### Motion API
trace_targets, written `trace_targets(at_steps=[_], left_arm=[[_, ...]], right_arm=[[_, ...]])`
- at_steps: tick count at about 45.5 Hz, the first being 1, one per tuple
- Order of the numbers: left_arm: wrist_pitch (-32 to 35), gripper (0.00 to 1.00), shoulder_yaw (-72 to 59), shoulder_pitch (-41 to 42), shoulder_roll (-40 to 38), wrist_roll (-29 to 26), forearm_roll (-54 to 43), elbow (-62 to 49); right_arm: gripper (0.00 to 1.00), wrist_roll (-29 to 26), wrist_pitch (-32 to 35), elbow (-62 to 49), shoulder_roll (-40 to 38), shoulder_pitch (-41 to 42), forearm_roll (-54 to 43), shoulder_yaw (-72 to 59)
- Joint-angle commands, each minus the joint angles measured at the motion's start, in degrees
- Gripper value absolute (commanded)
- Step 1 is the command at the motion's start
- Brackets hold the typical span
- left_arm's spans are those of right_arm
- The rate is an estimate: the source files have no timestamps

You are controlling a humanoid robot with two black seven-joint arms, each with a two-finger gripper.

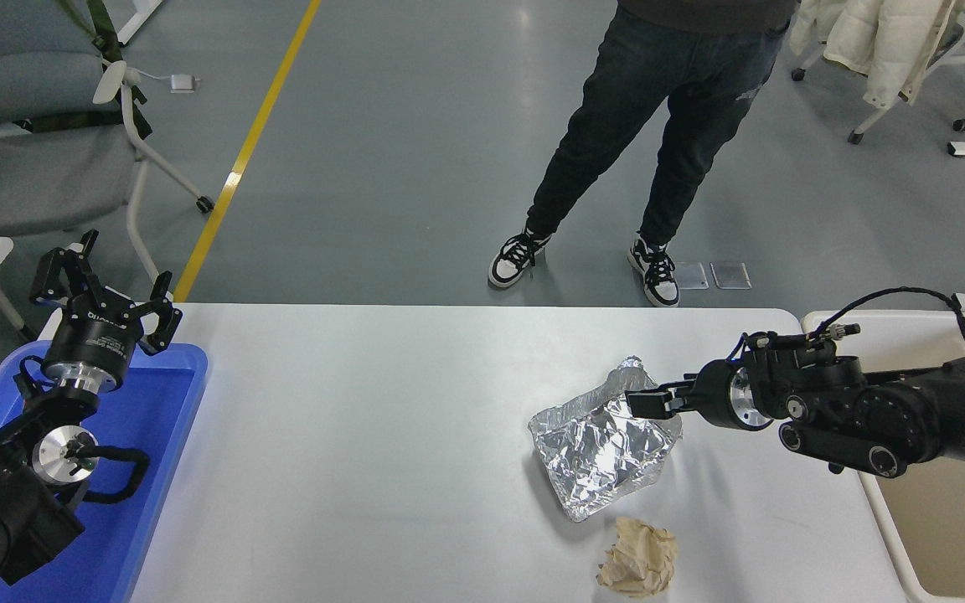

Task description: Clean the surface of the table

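A grey floor with a yellow line point(250, 142) stretches behind the table surface point(365, 452), the wide white top that fills the lower half of the view. A person point(658, 126) in dark trousers and black-and-white shoes stands at its far side, and grey chairs point(22, 151) sit at the upper left.

2 containers flank the table. The blue tray point(156, 469) at the left edge shows no loose items; the parked left arm lies over it. The beige bin point(943, 536) at the right edge shows a bare inner floor where visible.

On the table lie 2 pieces of waste — a crumpled foil sheet point(604, 452) right of centre and, just in front of it, a crumpled brown paper ball point(637, 568).

The left gripper point(105, 289) points away from the camera at the tray's far end, fingers spread wide. The right arm reaches in from the right edge above the bin, slanting steeply down and pointing left; the right gripper point(643, 402) is moving above the foil's upper right edge — its fingers do not grip the foil.
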Motion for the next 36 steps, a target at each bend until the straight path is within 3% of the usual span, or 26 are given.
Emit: trace_targets(at_steps=[1, 8, 14, 17, 21, 26, 36], left_arm=[[0.00, 1.00, 0.00, -0.05, 0.00, 0.00, 0.00, -0.01], [0.00, 1.00, 0.00, -0.05, 0.00, 0.00, 0.00, -0.01], [0.00, 1.00, 0.00, -0.05, 0.00, 0.00, 0.00, 0.07], [0.00, 1.00, 0.00, -0.05, 0.00, 0.00, 0.00, -0.01], [0.00, 1.00, 0.00, 0.04, 0.00, 0.00, 0.00, -0.01], [0.00, 1.00, 0.00, 0.04, 0.00, 0.00, 0.00, -0.01], [0.00, 1.00, 0.00, -0.05, 0.00, 0.00, 0.00, -0.01]], right_arm=[[0.99, 0.32, -1.47, -5.30, 2.49, -3.44, -0.03, -0.21], [0.98, 0.32, -1.47, -8.03, 3.90, -5.37, 0.14, 0.23], [0.89, 0.67, -1.73, -7.94, 4.16, -6.17, 0.32, 0.67], [0.76, 1.46, -1.64, -7.94, 5.22, -6.61, 1.54, 1.55], [0.36, 1.55, -1.55, -8.03, 5.57, -7.05, 2.86, 1.55], [0.03, 1.55, -2.17, -8.12, 5.66, -7.84, 5.76, 1.99], [0.00, 1.55, -1.91, -10.32, 5.66, -8.19, 7.70, 2.17]])
